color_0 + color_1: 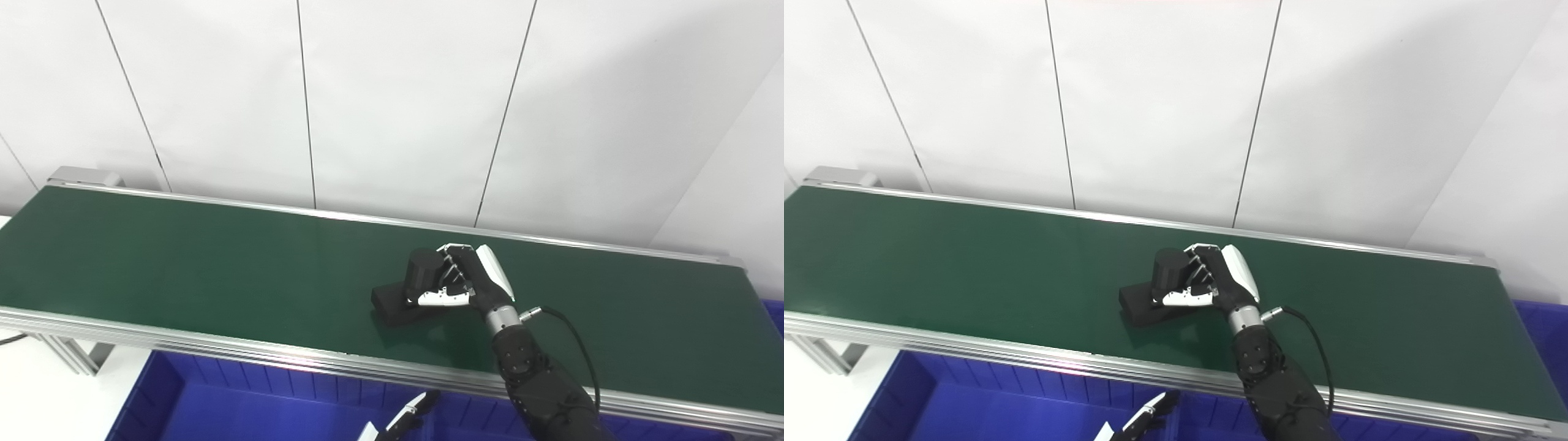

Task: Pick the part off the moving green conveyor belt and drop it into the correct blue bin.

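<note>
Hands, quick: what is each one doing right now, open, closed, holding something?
Right hand: shut on the black part, on the green conveyor belt.
Left hand: only fingertips show at the bottom edge; cannot be told.

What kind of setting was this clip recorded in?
Probably a lab mock-up of a factory sorting line. A long green conveyor belt with metal side rails runs in front of plain white wall panels, blue bins sit below its near edge, and the right hand grips a black part.
</note>
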